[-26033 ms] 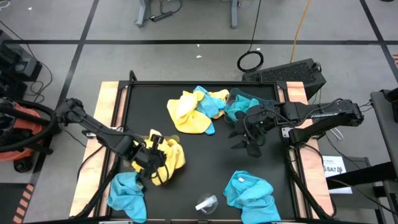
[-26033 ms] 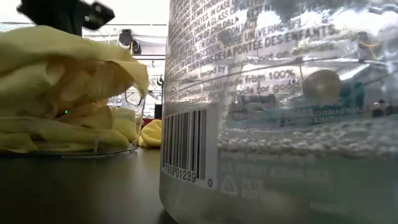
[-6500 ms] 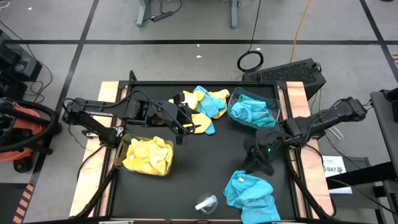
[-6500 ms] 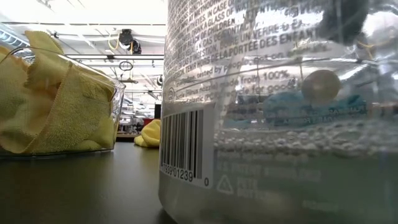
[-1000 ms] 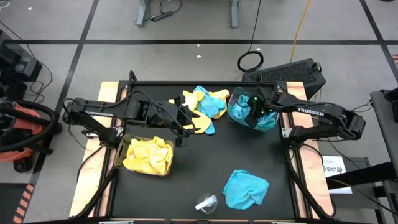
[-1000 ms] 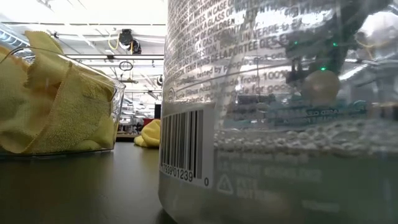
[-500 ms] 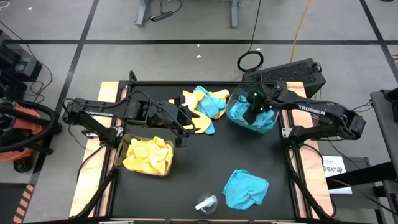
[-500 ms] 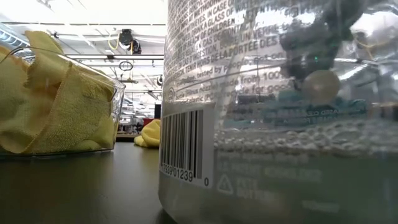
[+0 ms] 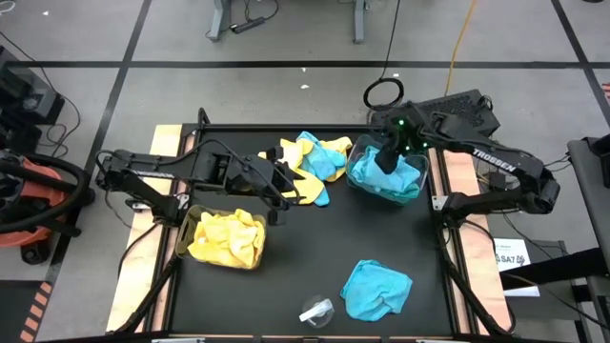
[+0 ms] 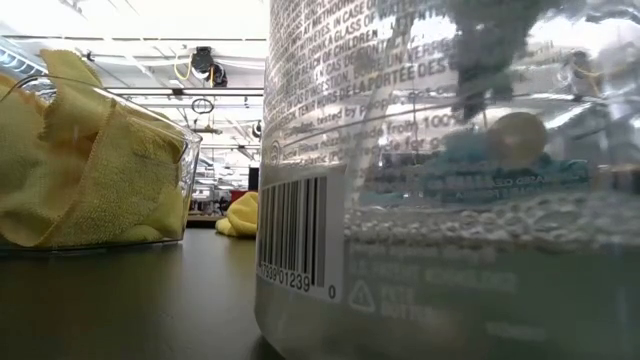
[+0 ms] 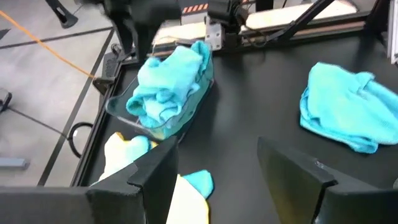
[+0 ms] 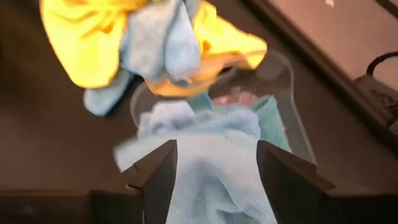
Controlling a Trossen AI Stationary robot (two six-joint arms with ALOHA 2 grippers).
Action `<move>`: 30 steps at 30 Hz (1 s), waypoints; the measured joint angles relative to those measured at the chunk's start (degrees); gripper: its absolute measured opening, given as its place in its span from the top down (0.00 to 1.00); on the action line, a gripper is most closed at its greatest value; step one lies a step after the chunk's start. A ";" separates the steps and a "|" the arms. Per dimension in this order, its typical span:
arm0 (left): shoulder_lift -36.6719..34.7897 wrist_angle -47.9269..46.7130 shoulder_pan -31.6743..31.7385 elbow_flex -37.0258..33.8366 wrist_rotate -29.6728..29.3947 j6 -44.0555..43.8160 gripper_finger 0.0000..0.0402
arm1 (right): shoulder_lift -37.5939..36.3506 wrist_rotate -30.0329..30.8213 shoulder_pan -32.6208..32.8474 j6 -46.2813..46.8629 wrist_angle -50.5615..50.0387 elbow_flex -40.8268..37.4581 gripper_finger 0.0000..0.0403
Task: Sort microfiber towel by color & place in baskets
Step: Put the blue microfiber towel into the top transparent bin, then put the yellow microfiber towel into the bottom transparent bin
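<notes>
Blue towels go in the far bin

The right gripper [image 9: 392, 157], jaws apart and empty, hangs over the basket [image 9: 420, 187] of teal towels [image 9: 372, 173]. The left gripper [image 9: 283, 184], jaws apart, waits by the mixed pile [image 9: 310, 157]. One loose teal towel [image 9: 376, 290] lies on the bench [image 9: 315, 238]; it looks soft and light, so pinch a raised fold.

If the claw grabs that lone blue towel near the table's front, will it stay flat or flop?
Likely flop: the blue towel already lies rumpled in soft folds. It probably weighs little and would drape from a pinch rather than hold shape.
</notes>
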 joint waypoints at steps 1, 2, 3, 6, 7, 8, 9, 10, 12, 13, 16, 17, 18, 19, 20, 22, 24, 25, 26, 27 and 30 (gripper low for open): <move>0.00 -0.66 0.25 0.00 -0.05 0.05 0.44 | 0.00 0.00 0.02 -0.08 -0.93 1.57 0.47; 0.00 -1.08 0.55 -0.08 -0.07 0.06 0.44 | 0.00 0.00 0.09 -0.13 -1.91 2.95 0.46; 0.00 -0.92 0.90 -0.60 -0.09 0.02 0.44 | 0.00 0.00 0.22 -0.17 -2.84 4.25 0.46; 0.07 -1.62 2.00 -2.39 -0.15 -0.17 0.44 | -0.04 0.00 0.56 -0.20 -4.94 7.16 0.46; 0.11 -1.85 2.30 -2.90 -0.15 -0.34 0.44 | -0.06 0.00 0.76 -0.20 -5.29 7.55 0.46; 0.11 -1.80 2.57 -3.47 -0.15 -0.36 0.44 | -0.07 0.00 0.91 -0.14 -5.46 7.61 0.46; 0.07 -1.32 2.75 -4.14 -0.17 -0.37 0.44 | -0.05 0.00 1.05 0.03 -5.79 7.61 0.46; 0.04 -0.86 3.00 -4.89 -0.18 -0.37 0.44 | 0.00 0.01 1.15 0.06 -6.25 7.59 0.46; 0.04 -0.73 3.52 -6.65 -0.20 -0.39 0.44 | 0.02 0.01 1.19 0.20 -7.01 7.58 0.46; 0.04 -0.78 3.88 -7.48 -0.16 -0.39 0.44 | -0.02 0.00 1.30 0.57 -7.19 7.58 0.46; 0.03 -0.16 5.34 -10.40 -0.21 -0.50 0.44 | 0.00 0.04 1.91 1.56 -7.42 7.58 0.46; 0.02 -0.21 5.99 -11.42 -0.23 -0.52 0.44 | -0.01 0.03 2.14 1.58 -7.49 7.58 0.46; 0.02 -0.27 6.70 -12.51 -0.24 -0.62 0.44 | -0.02 0.02 2.44 1.60 -7.58 7.58 0.46; 0.04 -0.22 7.43 -13.65 -0.24 -1.11 0.44 | -0.02 0.02 2.78 1.70 -7.67 7.58 0.46; 0.04 -0.16 8.27 -14.75 -0.24 -1.76 0.44 | -0.02 0.02 3.17 1.92 -7.73 7.58 0.46; 0.04 -0.08 10.25 -16.77 0.35 -3.12 0.44 | -0.02 0.02 4.02 2.80 -7.65 7.58 0.46; 0.04 0.35 12.72 -19.01 3.23 -4.71 0.44 | -0.02 0.03 4.92 3.52 -7.46 7.58 0.46; 0.04 0.42 13.95 -19.98 4.65 -5.39 0.44 | -0.02 0.02 5.37 3.92 -7.45 7.58 0.46; 0.04 0.44 15.19 -20.87 5.97 -6.24 0.44 | -0.02 0.02 5.76 4.13 -7.45 7.58 0.46; 0.03 0.68 16.40 -21.77 7.16 -6.66 0.44 | -0.02 0.02 6.20 4.28 -7.44 7.58 0.46; 1.44 1.03 19.52 -23.60 10.56 -7.70 0.44 | -0.02 0.02 7.54 5.17 -7.14 7.58 0.46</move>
